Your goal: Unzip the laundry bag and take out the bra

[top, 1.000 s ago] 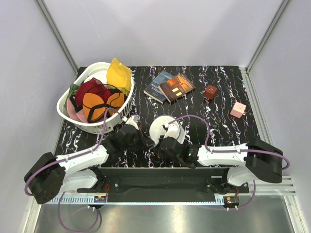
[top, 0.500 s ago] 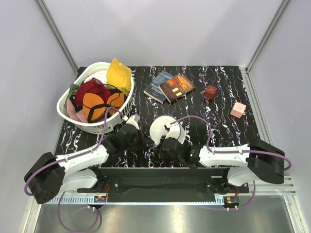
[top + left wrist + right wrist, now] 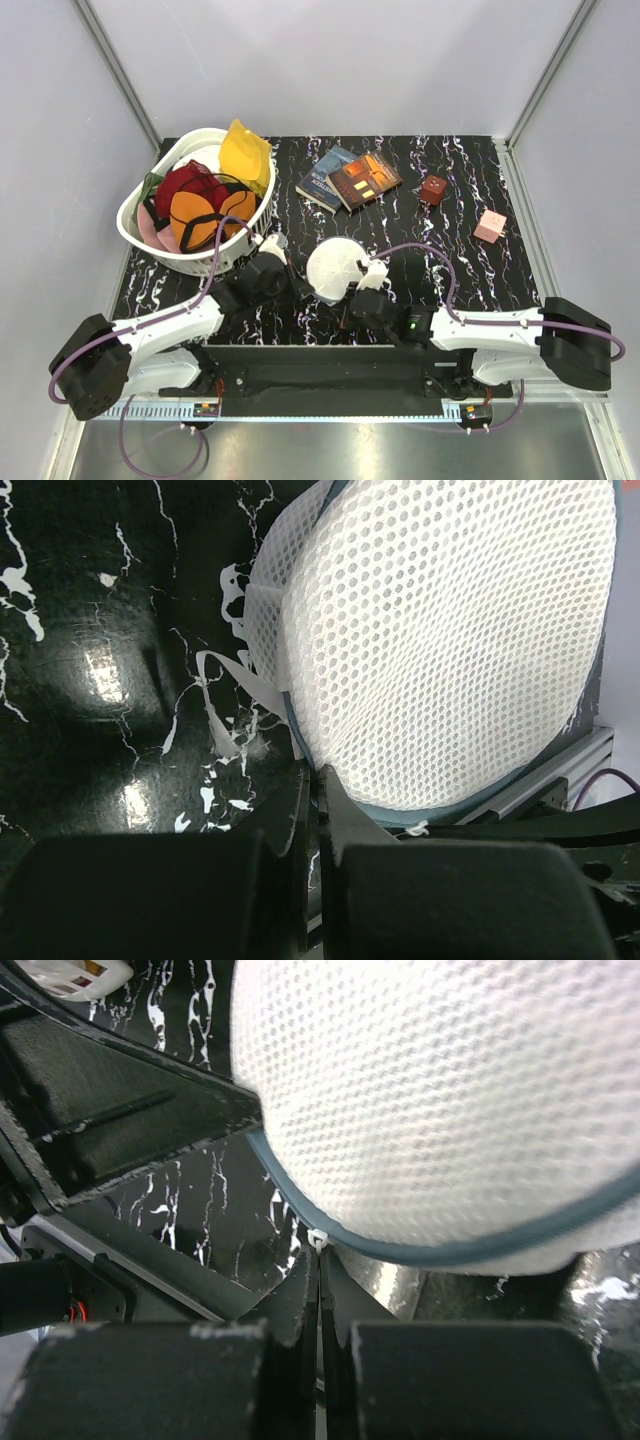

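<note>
The laundry bag (image 3: 335, 265), a round white mesh pouch with a grey-blue rim, stands tilted on the black marbled table between my two grippers. My left gripper (image 3: 303, 287) is at its left near edge. In the left wrist view the left gripper (image 3: 318, 780) is shut on the rim of the bag (image 3: 440, 640). My right gripper (image 3: 352, 297) is at the bag's near edge. In the right wrist view the right gripper (image 3: 318, 1252) is shut on the small white zip pull (image 3: 318, 1238) under the bag (image 3: 430, 1100). The black bra is hidden.
A white slotted basket (image 3: 140, 238) of clothes stands at the back left, with an orange-cupped bra (image 3: 205, 215) on top. Two books (image 3: 350, 178), a dark red cube (image 3: 433, 189) and a pink block (image 3: 490, 226) lie behind the bag. The metal rail runs just below it.
My right arm has moved slightly to the right with the zip pull. The bag has tipped up and shows more of its round face. The left arm has barely moved.
</note>
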